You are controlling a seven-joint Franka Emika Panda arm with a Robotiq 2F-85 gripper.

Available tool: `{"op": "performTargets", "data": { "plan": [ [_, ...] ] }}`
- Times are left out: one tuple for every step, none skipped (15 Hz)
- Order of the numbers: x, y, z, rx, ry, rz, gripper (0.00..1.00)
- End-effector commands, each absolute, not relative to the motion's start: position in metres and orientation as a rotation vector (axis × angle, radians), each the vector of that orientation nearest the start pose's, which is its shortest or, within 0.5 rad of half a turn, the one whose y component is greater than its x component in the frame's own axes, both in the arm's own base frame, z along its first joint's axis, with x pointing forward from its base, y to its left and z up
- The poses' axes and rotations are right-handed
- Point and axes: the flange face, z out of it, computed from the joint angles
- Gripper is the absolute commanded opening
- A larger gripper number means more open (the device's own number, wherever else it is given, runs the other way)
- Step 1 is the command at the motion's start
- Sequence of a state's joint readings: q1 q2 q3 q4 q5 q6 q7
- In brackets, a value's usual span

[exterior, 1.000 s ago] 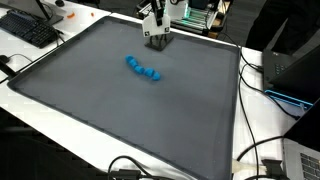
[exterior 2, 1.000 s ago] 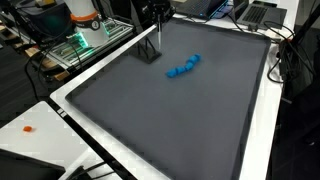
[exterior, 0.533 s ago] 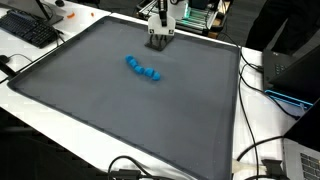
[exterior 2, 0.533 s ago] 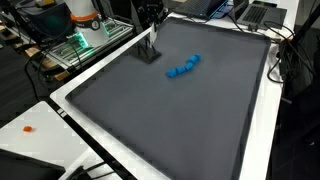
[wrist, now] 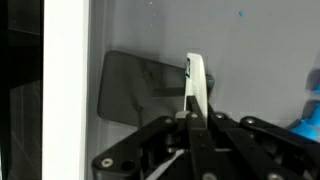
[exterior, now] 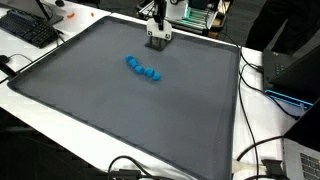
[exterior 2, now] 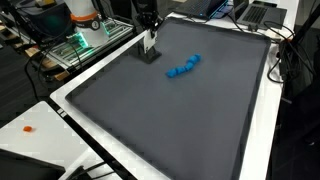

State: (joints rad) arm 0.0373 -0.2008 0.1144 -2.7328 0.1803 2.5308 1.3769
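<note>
Gripper [exterior: 157, 41] above the mat [exterior: 120, 115], close to one edge, clear of the surface. String of beads [exterior: 144, 70] flat on the mat, near the gripper on the side toward the mat's middle, apart from the fingertips. In the wrist view, beads at the right border, table [wrist: 66, 90] strip to the left. Keyboard [exterior: 28, 28] on the table off the mat, well apart from the gripper. Cables [exterior: 262, 150] past the mat's opposite corner.

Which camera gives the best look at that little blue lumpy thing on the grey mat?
An exterior view: the blue lumpy thing lies whole on the grey mat, each lump distinct. It also shows whole in an exterior view, though more bunched. The wrist view catches only a blue sliver at its edge.
</note>
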Motion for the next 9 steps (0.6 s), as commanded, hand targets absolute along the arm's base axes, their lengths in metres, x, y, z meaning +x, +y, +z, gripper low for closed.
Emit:
{"op": "performTargets", "data": {
  "plan": [
    [0.384,0.048,0.272,-2.271,2.035,0.077,0.01],
    [0.393,0.048,0.271,-2.255,2.042,0.067,0.01],
    [0.394,0.047,0.269,-2.237,2.047,0.06,0.01],
    [0.396,0.047,0.268,-2.221,2.05,0.048,0.01],
    [0.397,0.046,0.266,-2.21,2.052,0.037,0.01],
    [0.398,0.046,0.263,-2.201,2.057,0.031,0.01],
    [0.398,0.045,0.259,-2.195,2.066,0.031,0.01],
    [0.399,0.044,0.257,-2.186,2.073,0.03,0.01],
    [0.399,0.044,0.254,-2.18,2.084,0.03,0.01]
  ]
}}
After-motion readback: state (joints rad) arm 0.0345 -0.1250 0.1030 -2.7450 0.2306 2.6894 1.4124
